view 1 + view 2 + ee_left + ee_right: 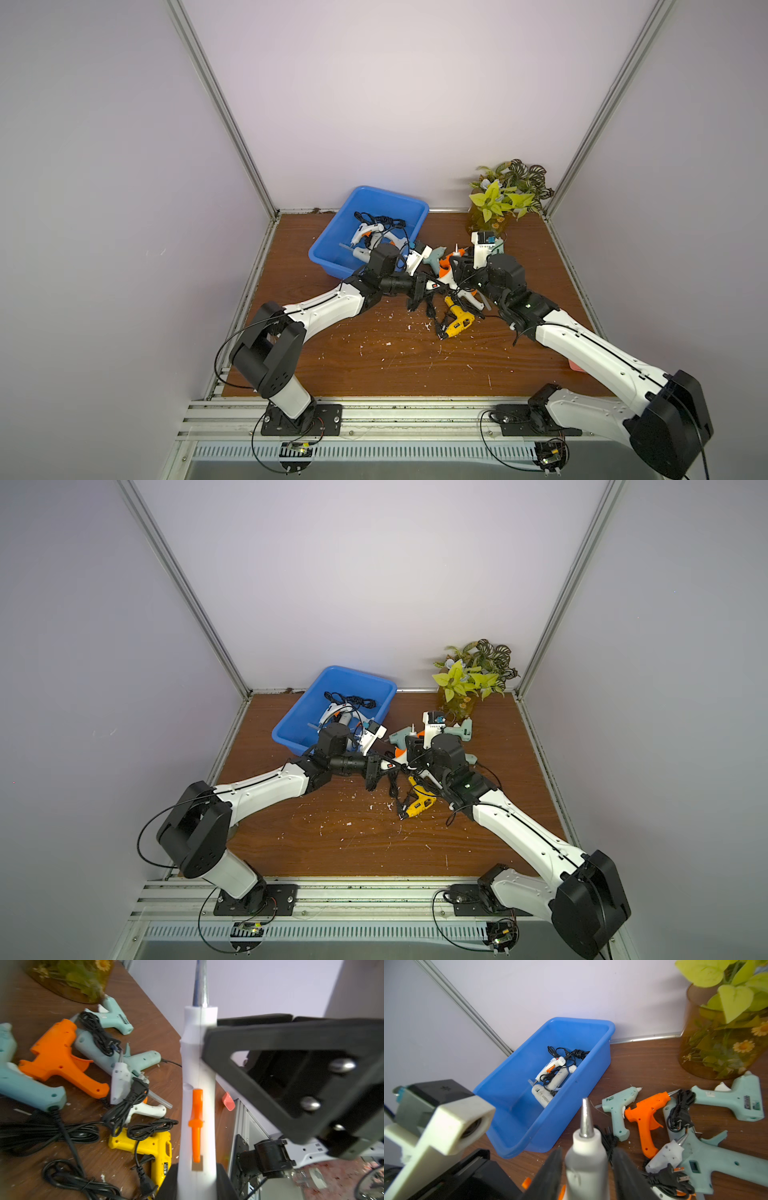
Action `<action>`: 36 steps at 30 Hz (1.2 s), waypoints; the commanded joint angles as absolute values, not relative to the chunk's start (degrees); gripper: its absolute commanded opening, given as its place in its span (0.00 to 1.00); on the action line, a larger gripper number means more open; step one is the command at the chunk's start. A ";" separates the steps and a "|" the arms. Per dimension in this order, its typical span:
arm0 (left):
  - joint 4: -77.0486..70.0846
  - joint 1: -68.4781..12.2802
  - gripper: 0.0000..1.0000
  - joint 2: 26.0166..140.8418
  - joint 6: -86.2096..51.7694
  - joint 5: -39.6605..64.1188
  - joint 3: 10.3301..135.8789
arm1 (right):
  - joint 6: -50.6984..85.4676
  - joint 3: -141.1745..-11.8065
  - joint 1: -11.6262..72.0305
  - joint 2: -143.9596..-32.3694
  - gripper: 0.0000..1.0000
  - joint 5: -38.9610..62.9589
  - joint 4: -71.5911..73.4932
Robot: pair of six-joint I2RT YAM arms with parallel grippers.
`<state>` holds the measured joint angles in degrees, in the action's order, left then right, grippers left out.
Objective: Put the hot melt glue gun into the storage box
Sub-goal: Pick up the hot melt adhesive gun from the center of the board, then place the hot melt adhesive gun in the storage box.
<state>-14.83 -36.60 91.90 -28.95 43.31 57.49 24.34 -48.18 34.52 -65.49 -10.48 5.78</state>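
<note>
Left gripper (197,1186) clamps glue gun (197,1064) — near storage box (512,1109) rim

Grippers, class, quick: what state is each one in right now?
Left gripper: closed on the white glue gun.
Right gripper: around the same gun; opening.

the storage box (374,205) is bright blue. the white glue gun (197,1076) has an orange trigger (197,1122) and a shiny silver tip (586,1120). there is an orange glue gun (58,1055), a yellow glue gun (153,1145) and a pale blue-green glue gun (116,1016). the cords (41,1134) are black. the table (374,365) is brown with wood lines. the yellow-green leaves (498,197) sit by dark stripy leaves (528,172). the vase (716,1049) is see-through brown with yellow daisies.
</note>
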 commanded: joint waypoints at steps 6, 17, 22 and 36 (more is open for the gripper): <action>-7.40 -34.47 0.00 85.54 -23.07 31.96 62.46 | 25.14 -46.01 34.45 -57.14 0.77 -20.04 5.99; -8.79 -19.83 0.00 82.52 -24.70 29.07 66.12 | 25.89 -41.60 34.37 -51.48 0.84 -25.02 1.53; -6.94 -14.50 0.00 84.70 -22.60 25.69 68.02 | 26.69 -40.49 34.42 -51.35 0.87 -26.69 -0.82; 0.92 -11.58 0.08 101.70 -18.43 29.78 76.84 | 28.12 -38.59 34.31 -50.89 0.93 -28.31 -1.93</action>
<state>-0.40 -11.92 99.96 -19.38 27.00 75.31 27.05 -38.96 34.41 -51.75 -26.79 -2.55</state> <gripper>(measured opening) 0.262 0.927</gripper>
